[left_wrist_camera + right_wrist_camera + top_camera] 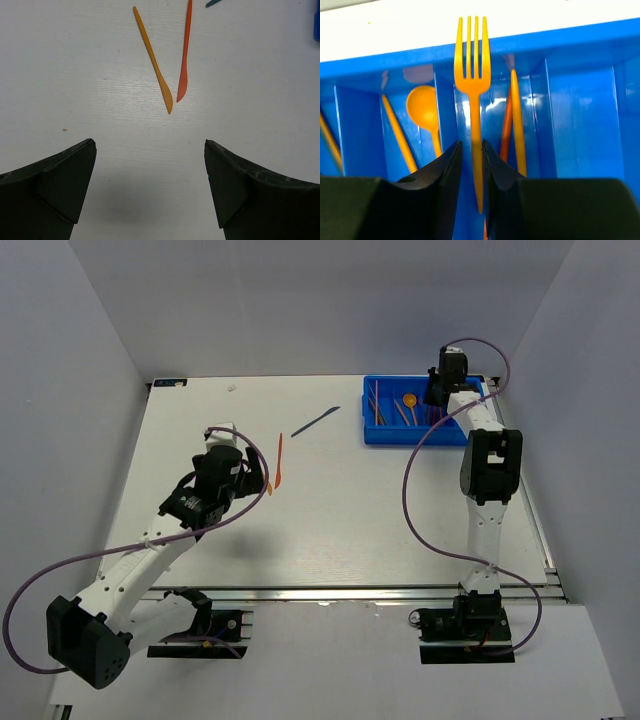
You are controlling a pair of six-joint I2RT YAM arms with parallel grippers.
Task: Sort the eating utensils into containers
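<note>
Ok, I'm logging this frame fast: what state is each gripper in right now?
Left gripper: jaws open, holding nothing.
Right gripper: jaws shut on the orange fork, over the blue tray.

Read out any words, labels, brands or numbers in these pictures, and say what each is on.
None can be read.
The blue tray, the fork in the right pincer, the orange knife and the red knife show no print.
A dark tag at the far left corner of the table is too small to read.
</note>
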